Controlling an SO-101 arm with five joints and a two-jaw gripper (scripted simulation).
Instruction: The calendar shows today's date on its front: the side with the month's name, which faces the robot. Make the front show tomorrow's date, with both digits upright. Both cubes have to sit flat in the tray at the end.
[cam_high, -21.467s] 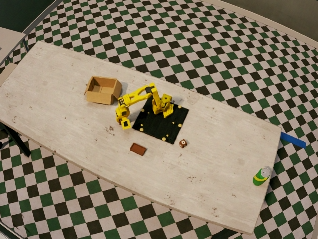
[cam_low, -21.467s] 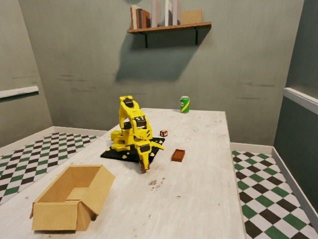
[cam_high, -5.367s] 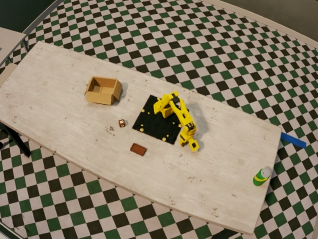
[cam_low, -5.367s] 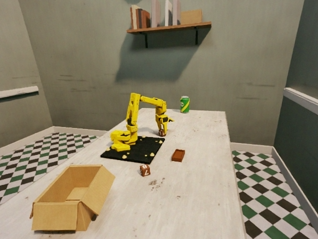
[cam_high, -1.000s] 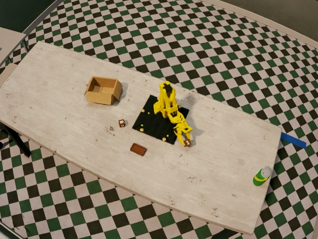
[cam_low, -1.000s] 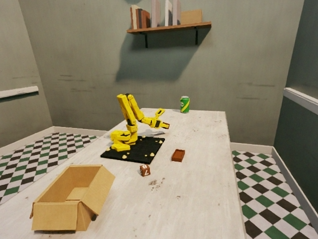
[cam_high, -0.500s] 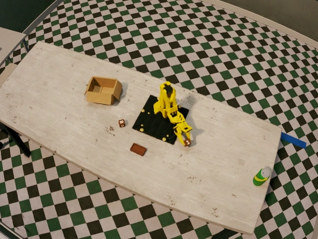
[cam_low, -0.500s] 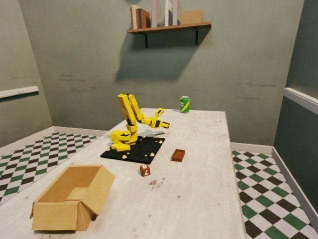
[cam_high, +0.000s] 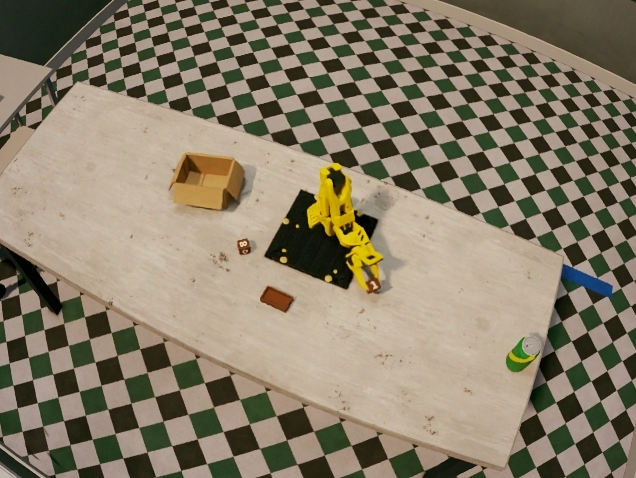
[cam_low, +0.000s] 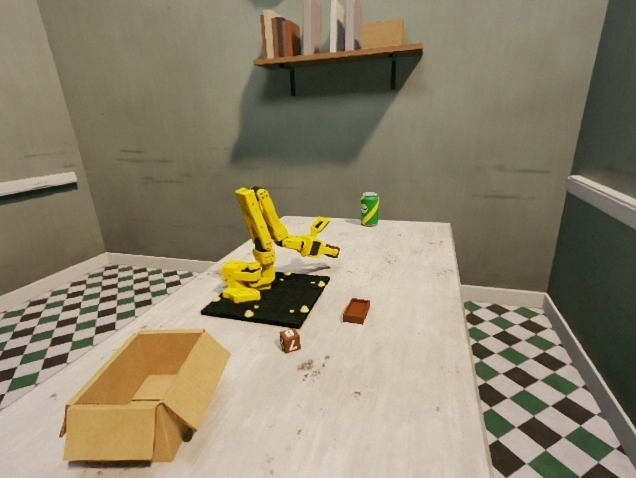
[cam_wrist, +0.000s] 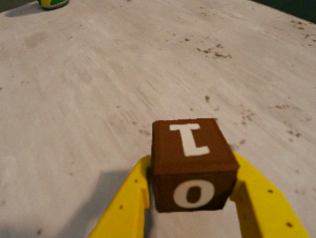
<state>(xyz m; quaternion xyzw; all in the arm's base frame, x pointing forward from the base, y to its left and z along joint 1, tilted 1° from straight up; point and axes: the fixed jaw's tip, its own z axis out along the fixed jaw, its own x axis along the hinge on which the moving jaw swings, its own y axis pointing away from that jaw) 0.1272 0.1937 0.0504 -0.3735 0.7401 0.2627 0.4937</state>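
Calendar cubes: one (cam_high: 243, 246) (cam_low: 290, 340) rests on the table (cam_high: 154, 215) (cam_low: 390, 400) (cam_wrist: 90, 75) at left in the top view, 8 uppermost. Right of it lies the tray (cam_high: 276, 299) (cam_low: 356, 311), unfilled. Farther right, the gripper (cam_high: 371, 283) (cam_low: 335, 250) (cam_wrist: 194, 187) is clamped on the other cube (cam_high: 373, 285) (cam_low: 332, 247) (cam_wrist: 194, 165), held above the table, 1 and 0 visible in the wrist view.

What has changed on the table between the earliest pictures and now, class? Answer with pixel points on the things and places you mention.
The arm (cam_high: 336, 205) (cam_low: 257, 221) swung from the carton's side to the can's side. The jaws were down at the cube (cam_high: 243, 246) (cam_low: 289, 340) showing an 8, and have let it go; they now hold the other cube (cam_high: 373, 285) (cam_low: 335, 248) (cam_wrist: 192, 155) up off the table. Tray (cam_high: 276, 299) (cam_low: 356, 311), carton (cam_high: 205, 197) (cam_low: 110, 431) and can (cam_high: 523, 353) (cam_low: 369, 209) stayed put.
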